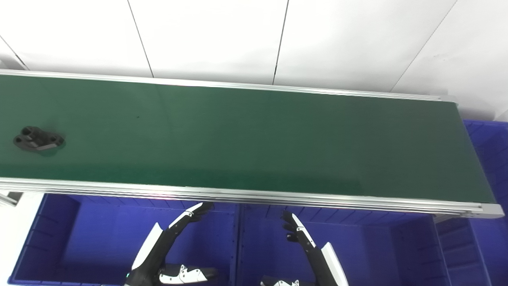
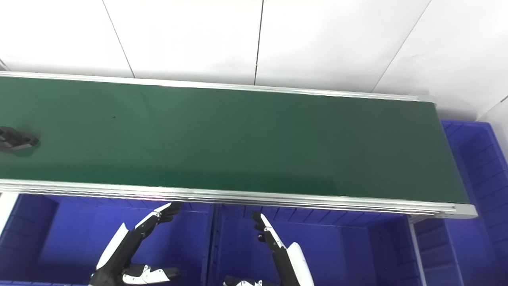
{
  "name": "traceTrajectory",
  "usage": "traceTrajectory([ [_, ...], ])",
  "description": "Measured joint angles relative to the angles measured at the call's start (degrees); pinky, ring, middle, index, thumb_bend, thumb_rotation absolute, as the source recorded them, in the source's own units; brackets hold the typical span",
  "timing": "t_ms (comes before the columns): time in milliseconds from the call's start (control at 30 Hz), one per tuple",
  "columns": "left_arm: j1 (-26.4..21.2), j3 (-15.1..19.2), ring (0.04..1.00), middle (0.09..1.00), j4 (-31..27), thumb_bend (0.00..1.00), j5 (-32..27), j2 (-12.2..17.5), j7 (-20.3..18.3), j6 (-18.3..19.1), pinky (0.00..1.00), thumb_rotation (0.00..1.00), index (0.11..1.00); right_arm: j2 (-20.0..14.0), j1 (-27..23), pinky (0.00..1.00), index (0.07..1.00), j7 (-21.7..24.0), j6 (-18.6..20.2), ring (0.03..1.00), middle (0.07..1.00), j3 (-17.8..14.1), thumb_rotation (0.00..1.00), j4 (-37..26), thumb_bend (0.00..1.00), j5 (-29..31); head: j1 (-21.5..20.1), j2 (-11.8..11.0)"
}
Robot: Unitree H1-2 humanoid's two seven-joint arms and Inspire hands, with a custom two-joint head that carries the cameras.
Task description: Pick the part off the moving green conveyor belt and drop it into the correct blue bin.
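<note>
A black plastic part (image 1: 38, 140) with round holes lies flat on the green conveyor belt (image 1: 254, 135) at its far left end; in the right eye view the part (image 2: 16, 141) is cut by the picture's left edge. My left hand (image 1: 166, 246) hovers open below the belt's near rail, over the left blue bin (image 1: 59, 238), fingers stretched out and thumb spread. My right hand (image 1: 307, 246) is open as well, over the middle blue bin (image 1: 377, 246). Both hands hold nothing and are far from the part.
An aluminium rail (image 1: 254, 196) runs along the belt's near edge above the bins. A third blue bin (image 1: 490, 159) stands at the belt's right end. White wall panels rise behind the belt.
</note>
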Motion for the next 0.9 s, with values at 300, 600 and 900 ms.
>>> traceTrajectory([
  [300,-0.1,-0.2,0.869,0.88,0.4,0.69,0.0,0.2,0.4,0.0,0.84,0.51,0.862,1.5,0.0,0.79,0.947,-0.1,0.4,0.869,0.914,-0.4,0.52,0.2,0.79,-0.7,0.0,0.1],
  [600,-0.5,-0.2,0.87,0.878,0.5,0.7,0.0,0.6,0.5,0.0,0.84,0.52,0.857,2.3,-0.3,0.76,0.922,-0.6,0.9,0.844,0.894,-1.0,0.47,0.4,0.81,-2.2,0.0,0.4],
  [900,-0.9,-0.2,0.868,0.878,0.6,0.69,0.0,0.6,0.5,0.0,0.83,0.51,0.851,2.4,-1.1,0.74,0.904,-1.0,0.9,0.826,0.879,-1.0,0.47,1.7,0.81,-2.1,0.1,0.4],
])
